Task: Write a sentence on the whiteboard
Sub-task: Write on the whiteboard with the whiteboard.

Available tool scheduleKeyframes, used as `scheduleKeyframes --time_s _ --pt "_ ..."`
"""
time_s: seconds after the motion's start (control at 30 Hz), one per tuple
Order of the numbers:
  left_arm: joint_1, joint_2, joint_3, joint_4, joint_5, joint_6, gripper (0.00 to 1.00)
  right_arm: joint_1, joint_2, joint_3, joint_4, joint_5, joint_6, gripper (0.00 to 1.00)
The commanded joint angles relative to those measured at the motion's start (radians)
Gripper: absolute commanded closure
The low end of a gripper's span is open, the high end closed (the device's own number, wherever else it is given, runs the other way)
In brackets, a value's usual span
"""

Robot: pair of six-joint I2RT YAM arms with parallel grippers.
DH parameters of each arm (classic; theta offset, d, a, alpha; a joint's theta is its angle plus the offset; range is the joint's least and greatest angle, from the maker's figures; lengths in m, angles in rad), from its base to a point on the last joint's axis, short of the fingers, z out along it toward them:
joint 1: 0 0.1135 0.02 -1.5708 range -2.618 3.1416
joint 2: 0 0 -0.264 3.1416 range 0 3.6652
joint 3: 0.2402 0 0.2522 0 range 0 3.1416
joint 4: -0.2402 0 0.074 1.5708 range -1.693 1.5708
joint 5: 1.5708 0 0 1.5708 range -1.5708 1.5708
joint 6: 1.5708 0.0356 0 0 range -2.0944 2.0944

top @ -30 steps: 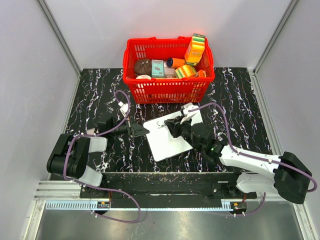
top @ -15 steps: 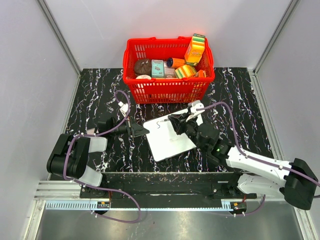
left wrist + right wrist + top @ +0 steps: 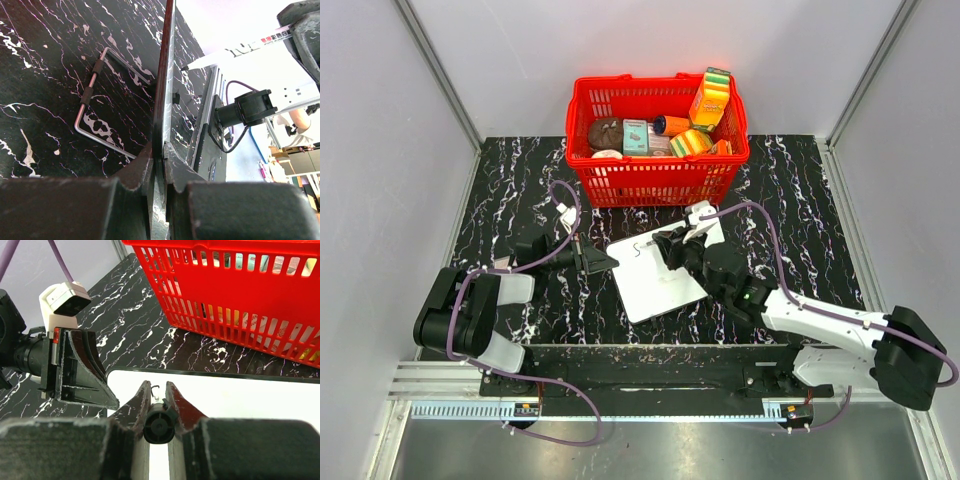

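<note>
Top external view: 2 arms, 1 whiteboard (image 3: 655,285), 1 red basket (image 3: 650,180) and 1 black marble table (image 3: 800,200). The whiteboard is held up tilted and skewed over the table, just in front of the basket and between the 2 grippers. The basket holds several packages; their labels are too small to read.

The left arm is folded low at the table's left side and reaches right. The left gripper (image 3: 607,263) is pinched on the whiteboard's left corner, and the left wrist view shows both fingers tight on the thin edge.

The right arm stretches from its base at the near right diagonally up and left over the whiteboard, wrist tilted down toward the far half. The right gripper (image 3: 665,246) is clamped on 1 black marker (image 3: 160,426), its tip at the board.

Writing: 1 small hooked black stroke (image 3: 156,388) near the whiteboard's far left edge. No full word can be read.
</note>
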Motion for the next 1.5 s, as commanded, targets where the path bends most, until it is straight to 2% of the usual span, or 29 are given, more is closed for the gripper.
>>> scheduleKeyframes --time_s 0.0,0.4,1.33,1.47 --pt "0.002 0.013 0.021 0.05 0.007 0.065 1.0 0.0 0.017 0.044 0.023 0.045 -0.013 1.0" --pt "0.0 0.014 0.021 0.05 0.01 0.065 1.0 -0.002 0.057 0.041 0.049 0.057 -0.005 1.0" --pt "0.0 0.014 0.022 0.051 0.008 0.065 1.0 -0.009 0.03 0.039 -0.029 0.189 0.01 1.0" --pt "0.0 0.016 0.022 0.05 0.008 0.065 1.0 -0.009 0.008 0.024 0.008 0.134 0.004 1.0"
